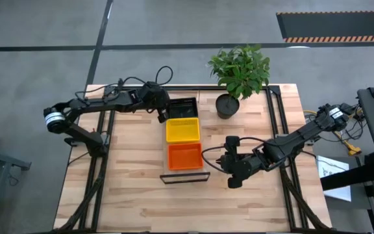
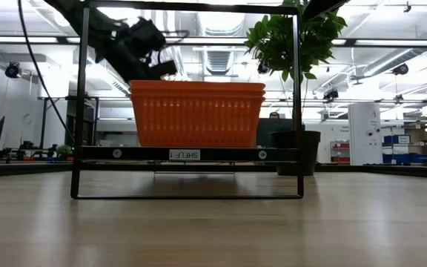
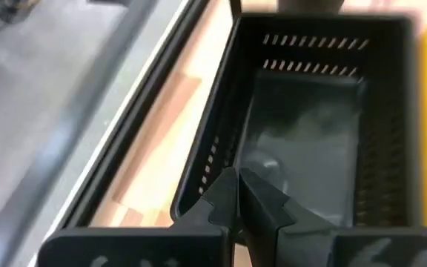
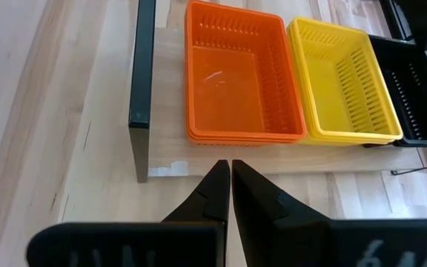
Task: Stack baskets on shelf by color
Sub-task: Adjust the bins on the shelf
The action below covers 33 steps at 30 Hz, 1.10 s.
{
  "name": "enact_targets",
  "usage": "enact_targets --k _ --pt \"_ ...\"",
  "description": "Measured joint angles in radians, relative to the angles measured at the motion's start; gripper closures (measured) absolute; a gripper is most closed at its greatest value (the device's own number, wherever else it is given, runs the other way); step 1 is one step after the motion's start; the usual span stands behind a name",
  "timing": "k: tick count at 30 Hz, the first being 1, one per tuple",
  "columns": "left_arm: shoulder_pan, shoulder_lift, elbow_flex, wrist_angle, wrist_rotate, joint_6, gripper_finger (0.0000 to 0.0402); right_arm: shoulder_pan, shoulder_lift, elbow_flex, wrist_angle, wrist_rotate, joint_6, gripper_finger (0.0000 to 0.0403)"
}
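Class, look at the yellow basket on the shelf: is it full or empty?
Empty. The right wrist view looks into the yellow basket and shows only its bare slotted walls and floor.

On the worktop (image 1: 135, 195) stands the shelf (image 1: 163, 177), bearing three baskets (image 1: 183, 130) in a touching row from near to far. A plant (image 1: 239, 75) stands right of the farthest basket. The left gripper (image 1: 162, 114) hangs at that basket's left edge; the right gripper (image 1: 224, 158) sits right of the nearest.

Shelf (image 1: 163, 177): light-wood panel, thin black frame, centre of the high view. Baskets in a touching row, upright: black basket (image 1: 182, 108) uppermost, yellow basket (image 1: 183, 130) middle, orange-red basket (image 1: 185, 156) lowest, each a nested stack.
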Motion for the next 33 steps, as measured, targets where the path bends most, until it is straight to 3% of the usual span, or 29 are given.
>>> enact_targets --k 10,19,24,30,33 --pt "0.011 0.108 0.005 0.012 -0.076 0.002 0.0402 0.0 0.0 -0.001 0.001 0.0 0.003 0.0394" --pt "0.01 0.078 0.01 0.05 -0.064 -0.002 0.0402 0.0 0.0 -0.002 0.0 0.001 0.003 0.0394" --pt "-0.016 -0.025 0.009 -0.002 -0.042 -0.002 0.0402 0.0 0.0 -0.012 0.001 0.002 0.016 0.0394" --pt "-0.029 -0.214 -0.003 -0.251 -0.041 0.0 0.0402 0.0 0.0 -0.031 0.002 0.007 0.027 0.0394" --pt "-0.021 -0.255 -0.048 -0.28 -0.044 -0.001 0.0402 0.0 0.0 -0.041 0.002 0.024 0.029 0.0394"
